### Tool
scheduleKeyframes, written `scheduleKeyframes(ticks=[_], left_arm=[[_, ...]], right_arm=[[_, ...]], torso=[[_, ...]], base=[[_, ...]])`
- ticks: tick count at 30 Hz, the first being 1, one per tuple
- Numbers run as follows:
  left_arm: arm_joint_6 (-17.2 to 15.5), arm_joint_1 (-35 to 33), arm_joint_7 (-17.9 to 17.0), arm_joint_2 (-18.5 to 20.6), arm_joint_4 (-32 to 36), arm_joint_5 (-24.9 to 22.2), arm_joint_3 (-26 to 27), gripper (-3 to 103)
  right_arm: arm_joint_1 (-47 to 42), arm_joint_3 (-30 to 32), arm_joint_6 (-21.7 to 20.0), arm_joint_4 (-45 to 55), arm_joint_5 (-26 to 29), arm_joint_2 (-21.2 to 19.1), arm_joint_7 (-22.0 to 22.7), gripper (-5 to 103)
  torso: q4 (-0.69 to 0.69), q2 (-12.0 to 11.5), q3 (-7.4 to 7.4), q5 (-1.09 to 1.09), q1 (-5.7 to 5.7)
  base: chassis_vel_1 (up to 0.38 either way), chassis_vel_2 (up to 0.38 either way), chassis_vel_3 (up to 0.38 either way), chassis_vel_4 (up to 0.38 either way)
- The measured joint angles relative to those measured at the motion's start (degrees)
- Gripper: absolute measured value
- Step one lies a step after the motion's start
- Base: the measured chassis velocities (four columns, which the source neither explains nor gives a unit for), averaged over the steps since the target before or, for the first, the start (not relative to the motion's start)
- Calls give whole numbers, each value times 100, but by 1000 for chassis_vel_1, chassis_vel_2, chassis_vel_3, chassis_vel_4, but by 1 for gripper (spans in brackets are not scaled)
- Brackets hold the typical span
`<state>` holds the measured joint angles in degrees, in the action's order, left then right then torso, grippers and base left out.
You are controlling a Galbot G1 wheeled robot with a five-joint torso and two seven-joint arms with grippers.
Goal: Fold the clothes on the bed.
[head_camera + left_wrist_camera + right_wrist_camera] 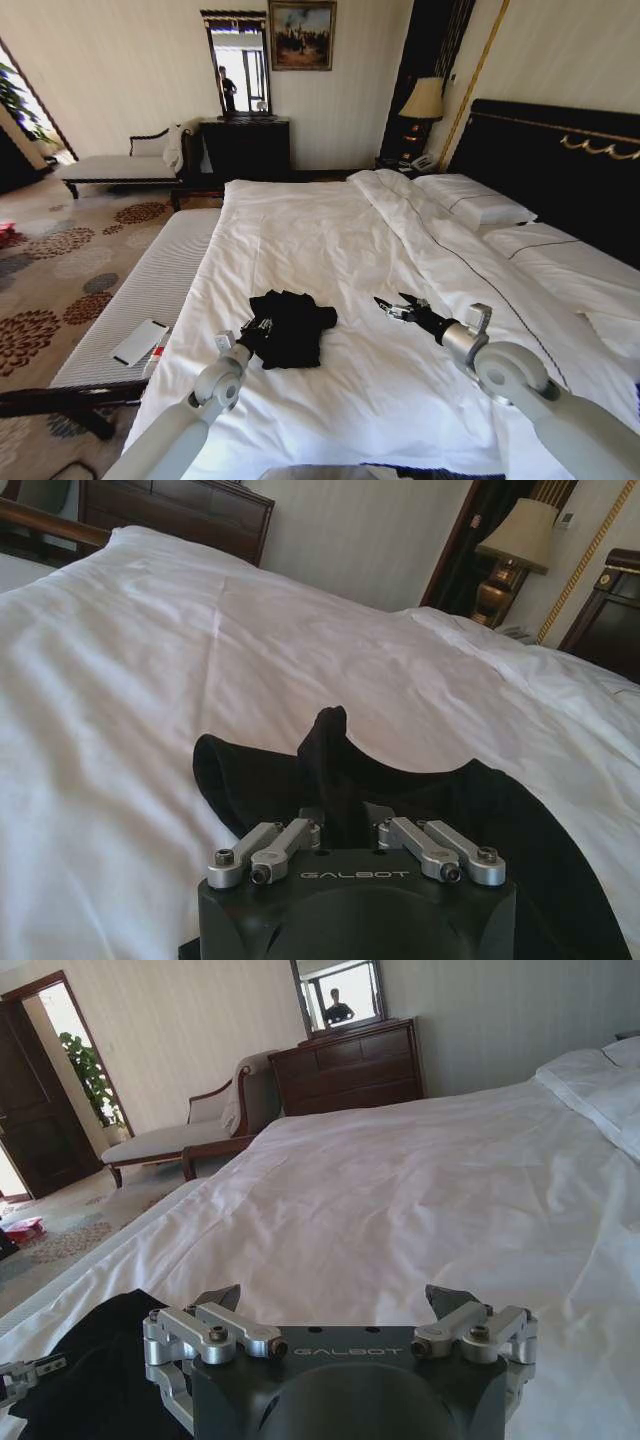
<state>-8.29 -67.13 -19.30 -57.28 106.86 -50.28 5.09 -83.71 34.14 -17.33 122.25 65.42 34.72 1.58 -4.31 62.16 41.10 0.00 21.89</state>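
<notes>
While the black T-shirt [290, 327] lies bunched on the bed [330, 240] near its foot, left gripper [252, 331] pinches a fold at its left edge; right gripper [392, 309] hovers spread and empty, just right, slightly farther.

soft matte black T-shirt [290, 326] cloth on smooth, lightly wrinkled white duvet [330, 250], plus a dark polished wood dresser [245, 148]

We see the T-shirt [289, 327] lying on the bed [330, 240], bunched directly ahead of the left gripper [252, 328], whose fingers pinch its near edge. It lies left of the spread fingers [385, 303] of the right gripper [396, 306], apart from them.
</notes>
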Motion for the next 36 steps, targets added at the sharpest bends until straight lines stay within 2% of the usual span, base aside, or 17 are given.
scheduleKeyframes(ticks=[1,4,6,8,15,19,21,23,26,28,29,31,33,36], left_arm=[[0,0,0,0,0,0,0,25],[-3,-21,-27,32,53,-46,43,9],[-3,-23,-29,35,56,-48,46,9],[-3,-32,-47,49,62,-51,65,2],[-3,-92,-73,100,105,-57,134,1],[-18,-130,-113,214,194,-101,193,1],[-19,-138,-115,239,212,-107,201,1],[-23,-160,-116,289,245,-128,231,1],[-34,-205,-112,388,299,-190,313,1],[-35,-207,-111,398,303,-200,323,1],[-37,-216,-109,419,310,-212,347,1],[-38,-250,-103,420,326,-214,380,1],[-37,-271,-99,416,336,-214,393,1],[-38,-438,-69,434,423,-204,455,1]], right_arm=[[0,0,0,0,0,0,0,100],[-62,66,7,3,-6,1,2,100],[-69,74,7,3,-7,4,2,100],[-116,109,10,23,-9,15,-1,100],[-53,-40,61,54,134,17,87,100],[480,-516,94,-96,616,-114,60,100],[638,-655,101,-157,652,-142,25,100],[973,-1019,181,-320,636,-194,-83,100],[2102,-2132,299,-796,632,-261,-277,100],[2292,-2348,297,-885,639,-257,-289,100],[2783,-2895,269,-1110,640,-199,-290,100],[3341,-3487,192,-1366,560,-74,-240,100],[3502,-3675,175,-1435,507,-31,-218,100],[4230,-4463,102,-1740,101,155,-204,100]], torso=[[0,0,0,0,0],[0,0,0,0,0],[0,0,0,0,0],[0,0,0,0,0],[-1,0,0,0,0],[0,0,0,-1,0],[0,0,0,0,0],[0,0,0,-1,0],[2,0,0,-2,0],[1,0,0,-2,0],[0,0,0,0,0],[1,0,0,-1,0],[1,0,0,-2,0],[2,-1,1,-2,1]], base=[[0,0,0,0],[0,0,0,0],[0,0,0,0],[0,0,0,0],[0,0,0,0],[0,0,0,0],[0,0,0,0],[0,0,0,0],[0,0,0,0],[0,0,0,0],[0,0,0,0],[0,0,0,0],[0,0,0,0],[0,0,0,0]])
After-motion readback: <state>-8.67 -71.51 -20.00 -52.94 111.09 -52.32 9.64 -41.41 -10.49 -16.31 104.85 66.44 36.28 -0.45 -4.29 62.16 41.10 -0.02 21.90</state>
